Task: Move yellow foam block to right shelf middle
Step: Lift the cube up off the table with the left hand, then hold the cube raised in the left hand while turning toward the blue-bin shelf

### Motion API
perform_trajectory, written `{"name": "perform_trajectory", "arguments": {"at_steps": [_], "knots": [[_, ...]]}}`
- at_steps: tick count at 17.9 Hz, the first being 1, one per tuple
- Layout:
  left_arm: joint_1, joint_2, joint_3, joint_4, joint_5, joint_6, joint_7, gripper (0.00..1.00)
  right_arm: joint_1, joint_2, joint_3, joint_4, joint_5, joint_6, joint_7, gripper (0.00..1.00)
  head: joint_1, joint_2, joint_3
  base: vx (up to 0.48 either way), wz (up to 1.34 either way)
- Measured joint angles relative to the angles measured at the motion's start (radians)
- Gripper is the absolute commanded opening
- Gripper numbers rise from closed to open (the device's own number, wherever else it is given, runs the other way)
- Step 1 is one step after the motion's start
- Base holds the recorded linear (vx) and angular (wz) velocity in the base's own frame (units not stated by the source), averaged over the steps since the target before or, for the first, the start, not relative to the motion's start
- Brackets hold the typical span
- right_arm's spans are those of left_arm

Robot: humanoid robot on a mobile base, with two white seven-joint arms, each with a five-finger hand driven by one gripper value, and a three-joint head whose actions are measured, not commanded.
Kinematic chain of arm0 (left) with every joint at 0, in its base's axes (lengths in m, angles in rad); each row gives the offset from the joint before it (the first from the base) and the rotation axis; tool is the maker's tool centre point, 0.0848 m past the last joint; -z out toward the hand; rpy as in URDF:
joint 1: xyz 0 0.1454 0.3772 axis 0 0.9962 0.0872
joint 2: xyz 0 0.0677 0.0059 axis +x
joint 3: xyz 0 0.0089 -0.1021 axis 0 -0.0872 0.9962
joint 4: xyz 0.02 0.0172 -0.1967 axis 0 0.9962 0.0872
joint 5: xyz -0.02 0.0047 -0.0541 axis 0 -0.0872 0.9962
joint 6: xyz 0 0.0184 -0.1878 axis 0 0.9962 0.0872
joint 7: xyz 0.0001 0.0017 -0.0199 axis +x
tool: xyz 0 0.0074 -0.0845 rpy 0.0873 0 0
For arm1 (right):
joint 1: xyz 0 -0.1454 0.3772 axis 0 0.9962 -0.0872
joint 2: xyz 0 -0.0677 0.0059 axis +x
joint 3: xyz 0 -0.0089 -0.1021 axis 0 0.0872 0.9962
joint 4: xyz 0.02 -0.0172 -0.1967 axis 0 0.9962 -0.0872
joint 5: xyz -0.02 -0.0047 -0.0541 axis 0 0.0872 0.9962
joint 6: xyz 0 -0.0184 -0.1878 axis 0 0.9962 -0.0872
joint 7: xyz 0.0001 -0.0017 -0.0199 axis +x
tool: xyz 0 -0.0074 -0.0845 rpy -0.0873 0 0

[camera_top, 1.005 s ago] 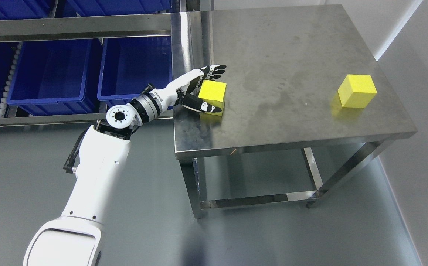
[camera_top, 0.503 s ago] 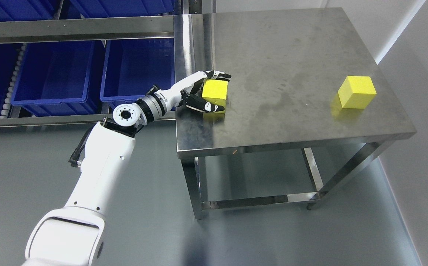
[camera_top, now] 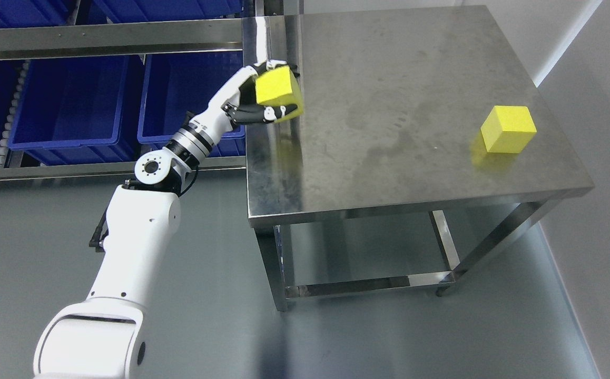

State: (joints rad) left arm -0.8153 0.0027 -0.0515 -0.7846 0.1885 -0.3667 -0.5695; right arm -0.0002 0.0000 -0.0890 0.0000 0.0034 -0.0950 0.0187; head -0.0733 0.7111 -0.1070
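Note:
My left hand (camera_top: 265,95) is shut on a yellow foam block (camera_top: 278,90) and holds it lifted above the left edge of the steel table (camera_top: 389,173). The thumb lies along the block's lower side and the fingers wrap its top. A second yellow foam block (camera_top: 509,129) stands on the table near its right edge. The shelf (camera_top: 105,39) with blue bins stands to the left of the table. My right arm is out of view.
Three blue bins (camera_top: 68,105) (camera_top: 192,95) sit on the shelf's middle level, behind a steel rail (camera_top: 99,171). More blue bins show on the level above. A white wall (camera_top: 594,173) runs along the table's right side. Grey floor lies in front.
My left hand closed on the near yellow block and lifted it off the table, up and to the left toward the shelf. The camera shifted slightly.

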Motion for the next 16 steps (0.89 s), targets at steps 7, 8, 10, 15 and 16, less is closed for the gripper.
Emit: {"name": "perform_trajectory", "arguments": {"at_steps": [7, 8, 10, 15, 16], "knots": [[0.080, -0.001, 0.105, -0.210, 0.091, -0.029, 0.571, 0.18, 0.000, 0.000, 0.000, 0.000, -0.002, 0.002, 0.000, 1.00, 0.0000, 0.000, 0.000, 0.001, 0.00], [0.115, -0.001, 0.100, -0.248, 0.096, -0.030, 0.634, 0.18, 0.000, 0.000, 0.000, 0.000, -0.003, 0.001, 0.000, 1.00, 0.0000, 0.000, 0.000, -0.004, 0.05], [0.198, -0.002, 0.090, -0.319, 0.103, -0.028, 0.707, 0.18, 0.000, 0.000, 0.000, 0.000, -0.003, 0.001, 0.000, 1.00, 0.0000, 0.000, 0.000, 0.014, 0.09], [0.354, 0.002, 0.074, -0.478, 0.112, -0.032, 0.613, 0.19, 0.000, 0.000, 0.000, 0.000, -0.003, -0.002, 0.000, 1.00, 0.0000, 0.000, 0.000, 0.050, 0.23], [0.373, 0.005, 0.072, -0.504, 0.112, -0.033, 0.595, 0.18, 0.000, 0.000, 0.000, 0.000, -0.003, -0.002, 0.000, 1.00, 0.0000, 0.000, 0.000, 0.066, 0.40]]}}
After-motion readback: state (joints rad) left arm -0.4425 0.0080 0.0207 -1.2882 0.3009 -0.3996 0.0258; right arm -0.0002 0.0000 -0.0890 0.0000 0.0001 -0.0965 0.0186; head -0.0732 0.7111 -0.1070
